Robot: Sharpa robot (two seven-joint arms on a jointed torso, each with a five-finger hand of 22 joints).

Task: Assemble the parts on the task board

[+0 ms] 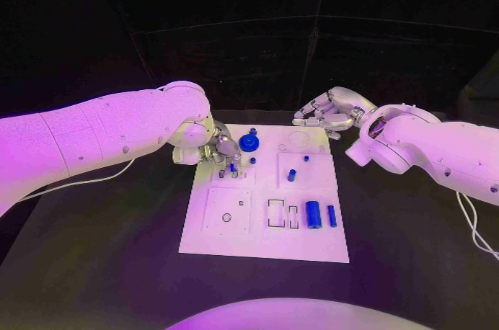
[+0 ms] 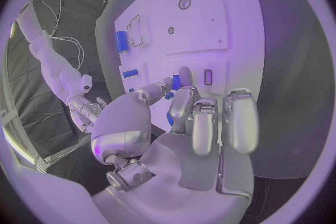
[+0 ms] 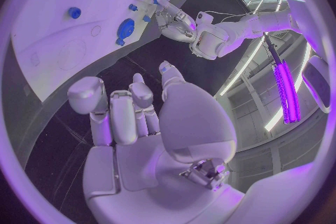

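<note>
The white task board (image 1: 265, 233) lies in the middle of the table. My left hand (image 1: 213, 151) hovers over its far left part and pinches a small blue peg (image 2: 176, 83) between thumb and a fingertip. A round blue knob (image 1: 249, 141) stands right beside that hand. A short blue peg (image 1: 292, 175) stands mid-board. A thick blue cylinder (image 1: 313, 214) and a slim blue bar (image 1: 332, 215) lie at the near right. My right hand (image 1: 327, 114) hangs beyond the board's far right corner, fingers loosely bent, holding nothing.
The board carries a raised square plate with a small hole (image 1: 227, 217) at the near left and empty rectangular slots (image 1: 277, 212) beside the cylinder. Black table (image 1: 104, 258) surrounds the board on all sides. A white cable (image 1: 473, 225) trails at the right.
</note>
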